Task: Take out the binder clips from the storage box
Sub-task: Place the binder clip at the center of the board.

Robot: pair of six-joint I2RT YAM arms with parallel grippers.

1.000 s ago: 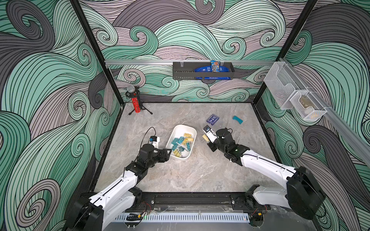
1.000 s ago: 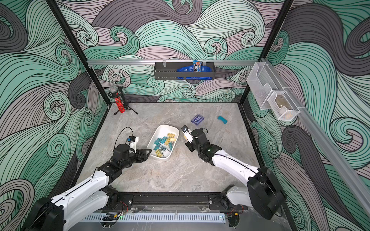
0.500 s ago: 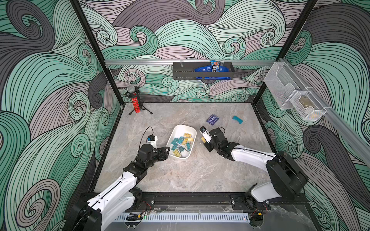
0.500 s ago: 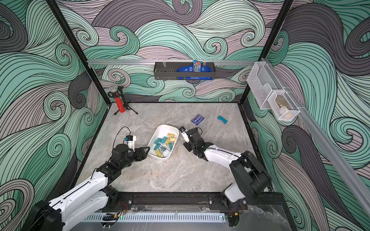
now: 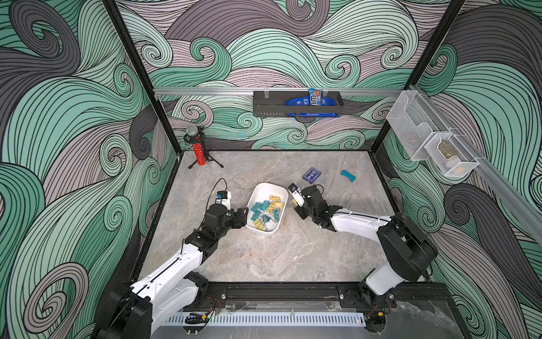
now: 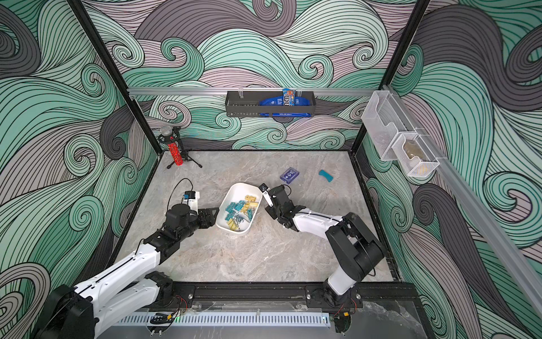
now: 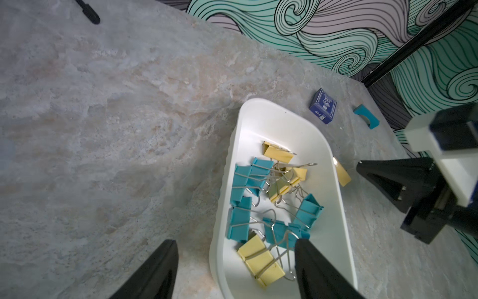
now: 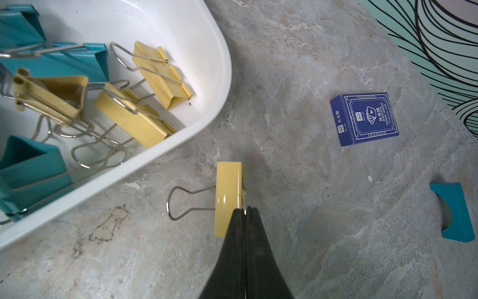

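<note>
left jaws widened, open astride storage box point(image 7: 284, 129) rim | right jaws clamped on yellow binder clip point(image 8: 229, 186)

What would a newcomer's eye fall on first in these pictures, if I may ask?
The white storage box mid-table, holding a tangle of teal and yellow binder clips, draws the eye first. Just outside it, the right pincer is shut on one yellow clip by its wire handle. The left pincer stands open astride the box's wall.
</note>
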